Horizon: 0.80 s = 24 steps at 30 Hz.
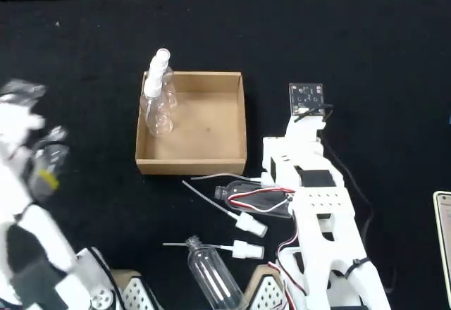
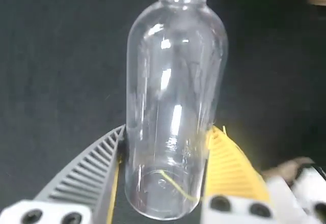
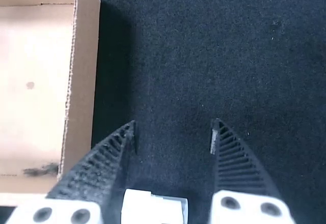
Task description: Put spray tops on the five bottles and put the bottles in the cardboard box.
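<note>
Left wrist view: left gripper [image 2: 168, 130] clamped on an uncapped clear bottle [image 2: 175, 71], neck pointing away from it. Meanwhile the right gripper [image 3: 173, 124] is partly open, holding nothing, with the cardboard box [image 3: 84, 56] just beside it. Looks like the capping step; next it needs a spray top [image 1: 250, 223] lined up on that neck.

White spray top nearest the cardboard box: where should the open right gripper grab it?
Best grip the white plastic spray top by its chunky head, from straight above: it lies flat, and its thin tube looks too slender to pinch.
</note>
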{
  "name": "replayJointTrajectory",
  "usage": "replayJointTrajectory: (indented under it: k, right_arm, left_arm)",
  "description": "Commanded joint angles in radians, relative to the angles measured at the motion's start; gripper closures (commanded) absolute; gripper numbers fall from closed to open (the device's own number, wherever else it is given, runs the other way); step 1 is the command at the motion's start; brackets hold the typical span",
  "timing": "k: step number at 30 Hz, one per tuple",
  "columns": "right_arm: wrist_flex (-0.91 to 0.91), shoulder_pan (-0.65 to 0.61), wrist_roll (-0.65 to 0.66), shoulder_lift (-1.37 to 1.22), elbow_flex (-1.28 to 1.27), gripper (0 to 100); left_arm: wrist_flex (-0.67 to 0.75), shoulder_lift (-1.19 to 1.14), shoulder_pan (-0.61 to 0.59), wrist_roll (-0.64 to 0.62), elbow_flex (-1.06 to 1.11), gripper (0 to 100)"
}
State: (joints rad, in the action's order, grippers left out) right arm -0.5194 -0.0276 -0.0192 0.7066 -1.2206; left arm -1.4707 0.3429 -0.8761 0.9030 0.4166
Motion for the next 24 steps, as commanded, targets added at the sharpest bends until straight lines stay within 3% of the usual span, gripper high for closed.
replayJointTrajectory:
  k: [1,4,8,14,19,24]
  right_arm:
    - [0.018,-0.018,0.005,0.050,0.021,79.0]
    - [0.021,-0.018,0.005,0.050,0.022,79.0]
    - [0.021,-0.018,0.005,0.050,0.022,79.0]
    - [0.021,-0.018,0.005,0.050,0.022,79.0]
    - [0.021,-0.018,0.005,0.048,0.022,79.0]
    - [0.021,-0.018,0.005,0.047,0.022,79.0]
  left_arm:
    - [0.224,-0.064,-0.228,0.008,0.062,86]
    - [0.328,-0.109,-0.332,0.008,0.094,86]
    - [0.368,-0.130,-0.374,0.008,0.116,86]
    - [0.376,-0.132,-0.355,0.060,0.160,67]
    - [0.367,-0.129,-0.318,0.101,0.133,71]
    - [0.377,-0.132,-0.285,0.031,0.015,68]
